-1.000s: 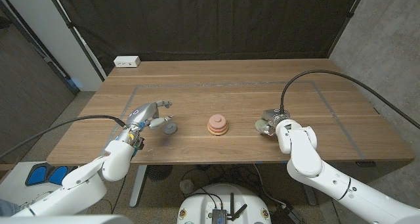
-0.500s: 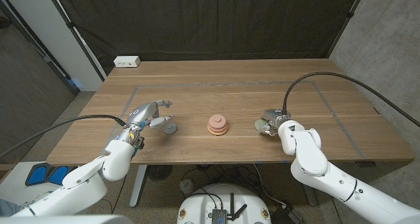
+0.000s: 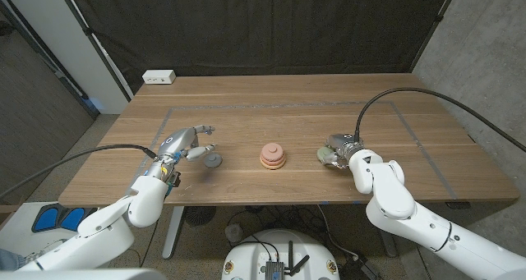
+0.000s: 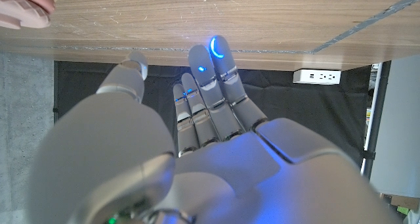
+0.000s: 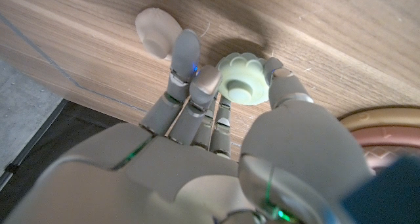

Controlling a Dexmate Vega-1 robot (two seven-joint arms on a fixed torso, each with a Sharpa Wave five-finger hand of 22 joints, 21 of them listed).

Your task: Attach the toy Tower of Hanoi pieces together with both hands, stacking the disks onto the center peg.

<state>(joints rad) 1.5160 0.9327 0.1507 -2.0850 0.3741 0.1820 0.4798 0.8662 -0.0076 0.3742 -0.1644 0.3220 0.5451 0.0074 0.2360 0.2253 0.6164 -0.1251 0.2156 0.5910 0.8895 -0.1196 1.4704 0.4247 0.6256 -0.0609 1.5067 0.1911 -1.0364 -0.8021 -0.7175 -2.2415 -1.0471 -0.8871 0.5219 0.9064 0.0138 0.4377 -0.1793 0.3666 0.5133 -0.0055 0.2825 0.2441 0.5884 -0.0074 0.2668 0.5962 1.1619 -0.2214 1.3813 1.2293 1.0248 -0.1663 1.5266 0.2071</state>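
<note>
No writing can be read on anything; the white power strip point(image 3: 159, 77) at the far left edge of the wooden table point(image 3: 288, 107) carries no legible label. Black curtains hang behind the table, with grey concrete wall to the right. Faint tape lines mark a rectangle on the tabletop.

At the middle of the table stands the stack of pink and orange disks point(image 3: 274, 156). The right hand point(image 3: 340, 150) is to its right; the right wrist view shows its fingers point(image 5: 187, 56) and thumb pinching a pale green scalloped disk point(image 5: 241, 79), with a pale round piece point(image 5: 156, 31) just beside them on the wood. The left hand point(image 3: 186, 142) is empty, fingers extended, with a small grey piece point(image 3: 214, 160) just beside it.
</note>
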